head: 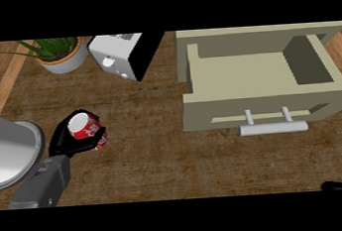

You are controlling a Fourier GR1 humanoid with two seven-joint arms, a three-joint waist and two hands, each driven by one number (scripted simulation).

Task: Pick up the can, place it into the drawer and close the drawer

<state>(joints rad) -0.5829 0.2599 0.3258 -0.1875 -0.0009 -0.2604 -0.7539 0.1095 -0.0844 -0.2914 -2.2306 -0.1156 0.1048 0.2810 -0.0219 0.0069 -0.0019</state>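
**Inspector:** Status of the can (85, 127)?

**Assistant:** Red, with a pale top, tilted. It sits on the far left of the counter (169, 157), well apart from the drawer (259, 77) and to its left. The left hand (67, 139) has its black fingers curled round the can's body.

**Inspector:** And the drawer itself?

**Assistant:** Pulled out and open. The cavity I can see holds nothing. Its grey bar handle (273, 127) stands off the front panel on two posts.

**Inspector:** Right hand?

**Assistant:** Only a dark sliver of the right hand (339, 185) shows, below the drawer and to its right. Whether its fingers are spread or closed, I cannot tell.

**Inspector:** Other items?

**Assistant:** A toaster (122, 55) stands just left of the drawer's back corner; a potted plant (59, 54) further left; a grey pot rim (15, 152) left of the can.
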